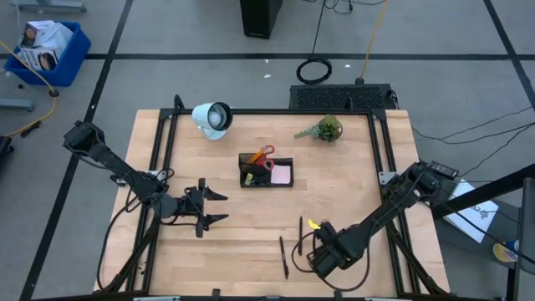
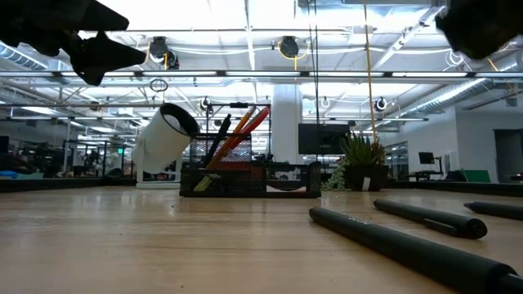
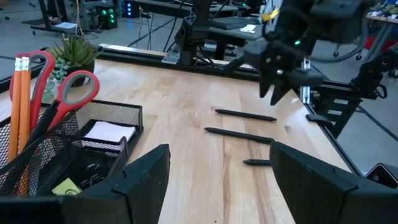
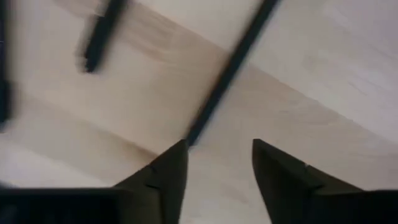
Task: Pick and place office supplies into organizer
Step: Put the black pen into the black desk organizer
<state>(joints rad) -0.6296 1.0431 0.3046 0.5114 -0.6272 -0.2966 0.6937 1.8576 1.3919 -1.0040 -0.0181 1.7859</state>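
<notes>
Right tool (image 4: pixel 214 165) open, above table, pen (image 4: pixel 227 71) just ahead

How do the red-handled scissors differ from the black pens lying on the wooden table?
The red-handled scissors stand upright inside the black mesh organizer; the black pens lie flat on the bare wooden table, outside it. The scissors have bright looped handles; the pens are plain dark sticks. The scissors are one item; several pens show.

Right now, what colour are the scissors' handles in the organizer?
Red; the scissors stand in the organizer, clearest in the left wrist view.
</notes>
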